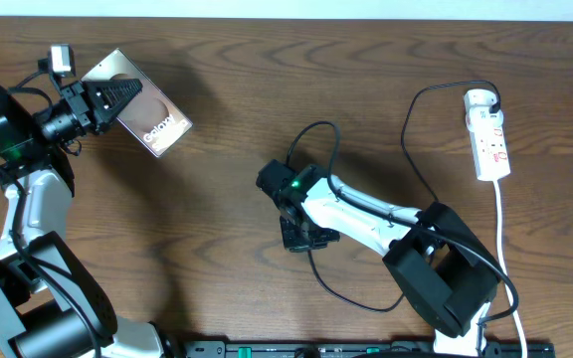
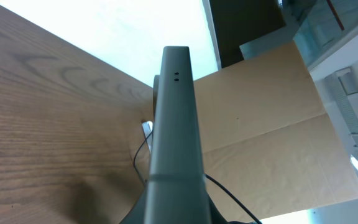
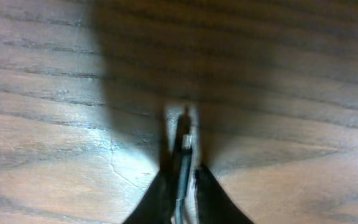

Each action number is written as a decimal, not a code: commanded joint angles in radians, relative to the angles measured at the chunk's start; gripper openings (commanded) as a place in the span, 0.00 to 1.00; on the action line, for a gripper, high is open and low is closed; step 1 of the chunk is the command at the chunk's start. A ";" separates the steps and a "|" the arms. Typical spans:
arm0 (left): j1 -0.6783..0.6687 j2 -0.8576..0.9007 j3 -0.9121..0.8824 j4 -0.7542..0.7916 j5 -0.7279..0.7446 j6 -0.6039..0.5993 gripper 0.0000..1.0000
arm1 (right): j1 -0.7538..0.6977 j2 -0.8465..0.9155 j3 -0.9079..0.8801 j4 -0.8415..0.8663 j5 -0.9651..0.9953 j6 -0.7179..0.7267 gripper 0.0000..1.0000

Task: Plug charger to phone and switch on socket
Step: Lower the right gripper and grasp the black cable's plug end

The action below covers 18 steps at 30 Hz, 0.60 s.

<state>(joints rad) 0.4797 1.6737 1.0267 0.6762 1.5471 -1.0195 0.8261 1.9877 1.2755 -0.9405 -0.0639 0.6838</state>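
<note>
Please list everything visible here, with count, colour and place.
phone: one, bronze-tan, upper left, in the left end effector
charger: one, black, from socket to table's middle
socket: one, white with red marks, upper right
cord: one, white, from socket down the right side
table: one, brown wood, beneath everything
cardboard: one, tan, beyond the table
left end effector: one, black, shut on phone
right end effector: one, black, mid-table, shut on charger

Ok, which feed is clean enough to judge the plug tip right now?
Right wrist: blurred, with heavy shadow around the charger tip between the fingers. Left wrist: the phone edge fills the middle, and glare whites out the top. Overhead: sharp and evenly lit, but the right gripper covers the tip.
</note>
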 commanded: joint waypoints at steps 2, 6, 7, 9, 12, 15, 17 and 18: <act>0.000 -0.013 0.006 0.006 0.026 0.013 0.07 | -0.014 0.060 -0.015 0.011 -0.043 -0.008 0.02; 0.000 -0.013 0.006 0.006 0.026 0.013 0.07 | -0.013 0.060 -0.015 -0.021 -0.054 -0.008 0.01; 0.000 -0.013 0.006 0.006 0.026 0.013 0.07 | -0.012 0.060 -0.016 -0.031 -0.056 -0.008 0.01; 0.000 -0.013 0.006 0.006 0.026 0.013 0.08 | -0.012 0.060 -0.016 -0.049 -0.056 -0.008 0.01; 0.000 -0.013 0.006 0.006 0.026 0.013 0.08 | -0.012 0.060 -0.016 -0.075 -0.056 -0.008 0.01; 0.000 -0.013 0.006 0.006 0.026 0.013 0.07 | -0.012 0.060 -0.022 -0.093 -0.059 -0.008 0.07; 0.000 -0.013 0.006 0.006 0.026 0.013 0.07 | -0.012 0.060 -0.031 -0.096 -0.061 -0.008 0.08; 0.000 -0.013 0.006 0.006 0.026 0.013 0.07 | -0.012 0.060 -0.034 -0.096 -0.062 -0.008 0.10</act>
<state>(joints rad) 0.4797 1.6737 1.0267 0.6762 1.5471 -1.0195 0.8101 2.0029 1.2766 -1.0382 -0.1287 0.6765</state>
